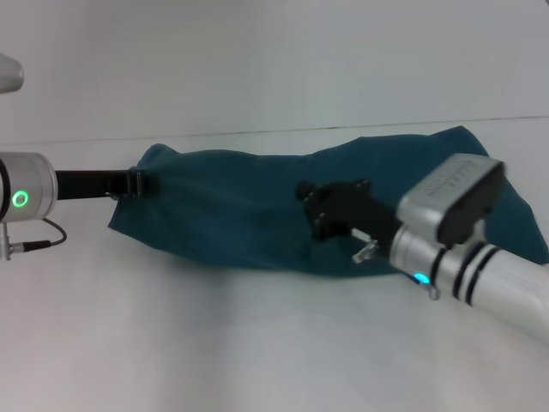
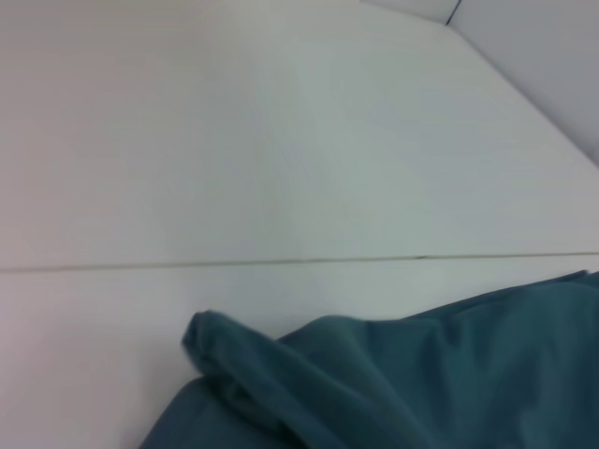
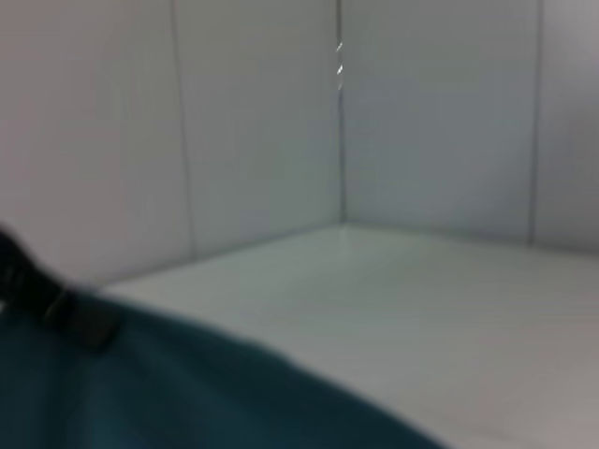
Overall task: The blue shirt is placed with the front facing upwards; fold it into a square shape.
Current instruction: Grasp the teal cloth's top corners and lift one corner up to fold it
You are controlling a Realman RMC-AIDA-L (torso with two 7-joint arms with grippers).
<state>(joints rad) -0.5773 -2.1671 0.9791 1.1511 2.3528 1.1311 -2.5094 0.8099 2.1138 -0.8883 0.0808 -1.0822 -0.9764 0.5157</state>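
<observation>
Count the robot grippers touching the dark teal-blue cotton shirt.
2. The left gripper is at the dark teal-blue cotton shirt's left edge; the right gripper is over its middle; contact there is unclear.

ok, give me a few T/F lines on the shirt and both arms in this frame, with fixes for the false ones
1. The blue shirt is held up as a long folded band above the white table. True.
2. The "FREE!" lettering is showing on top. False: no lettering shows in any view, only plain blue cloth.
3. The left gripper is at the shirt's left end. True.
4. The right gripper is parked off the shirt on bare table. False: it sits over the middle of the shirt.
5. The shirt is already a neat square. False: it is still a wide, uneven strip, with a bunched edge in the left wrist view.
</observation>
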